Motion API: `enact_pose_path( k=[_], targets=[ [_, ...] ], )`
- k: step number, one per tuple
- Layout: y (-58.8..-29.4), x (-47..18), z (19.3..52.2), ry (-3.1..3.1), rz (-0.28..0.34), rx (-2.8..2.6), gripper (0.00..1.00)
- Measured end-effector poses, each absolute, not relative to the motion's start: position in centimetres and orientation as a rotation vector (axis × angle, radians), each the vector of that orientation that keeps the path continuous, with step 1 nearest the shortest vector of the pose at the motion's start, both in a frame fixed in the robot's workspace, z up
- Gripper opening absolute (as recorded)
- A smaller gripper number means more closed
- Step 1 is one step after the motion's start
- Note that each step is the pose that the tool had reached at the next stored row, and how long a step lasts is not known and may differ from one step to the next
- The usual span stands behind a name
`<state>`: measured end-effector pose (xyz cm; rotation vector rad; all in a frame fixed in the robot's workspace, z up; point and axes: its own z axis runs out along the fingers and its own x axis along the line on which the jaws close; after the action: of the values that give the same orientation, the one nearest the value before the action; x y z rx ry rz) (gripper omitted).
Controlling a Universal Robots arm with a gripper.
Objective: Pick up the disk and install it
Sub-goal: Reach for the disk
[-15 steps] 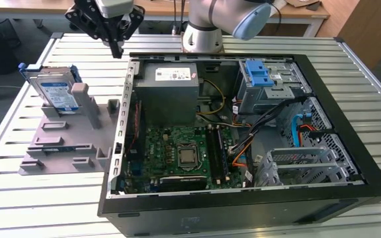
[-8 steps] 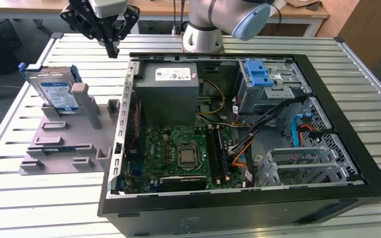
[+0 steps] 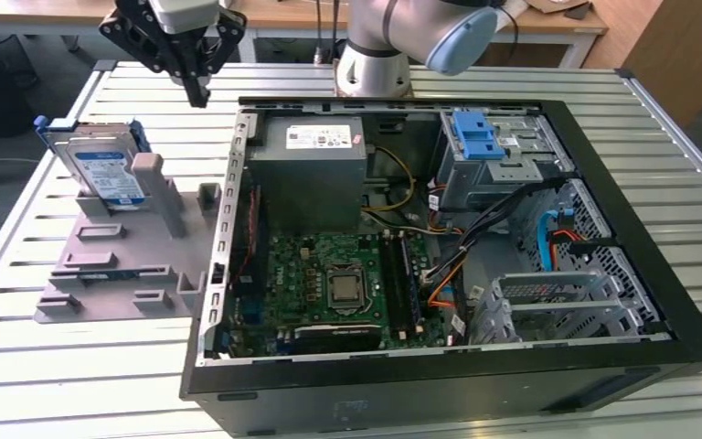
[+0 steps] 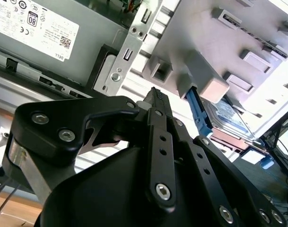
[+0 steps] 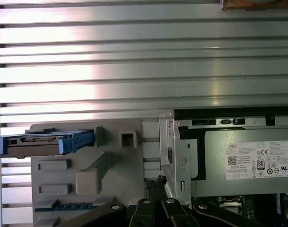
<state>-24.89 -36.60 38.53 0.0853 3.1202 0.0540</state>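
A: Where's the disk (image 3: 101, 171)?
B: Not picked. It stands on edge, slightly tilted, at the far end of the grey holder (image 3: 120, 270) on the table (image 3: 70, 384), with a blue frame round it. In the exterior view that's 9 o'clock of the case (image 3: 449, 389), beside it and not touching.
A: Jaws?
B: The gripper (image 3: 195, 97) has its jaws together, tips meeting, nothing between them. It touches nothing.
A: Position vs disk?
B: In the exterior view, roughly 1 o'clock from the disk and apart from it. It hangs over the table slats off the case's 11 o'clock corner.
A: Arm pose?
B: The arm (image 3: 388, 41) has its base at 12 o'clock behind the case. The wrist reaches across to the exterior view's left, gripper pointing down. In the second wrist view the fingers (image 4: 159, 127) aim at the strip between holder and case wall.
A: Case?
B: Lying open. The PSU (image 3: 308, 174) is at 11 o'clock inside and the bay (image 3: 522, 146) with a blue latch at 1 o'clock.
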Motion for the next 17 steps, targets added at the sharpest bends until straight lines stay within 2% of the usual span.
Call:
enact_pose_path(
  k=[17],
  targets=[
    [-36.1,-26.4,38.4,3.12,0.054,0.085,0.11]
  ],
)
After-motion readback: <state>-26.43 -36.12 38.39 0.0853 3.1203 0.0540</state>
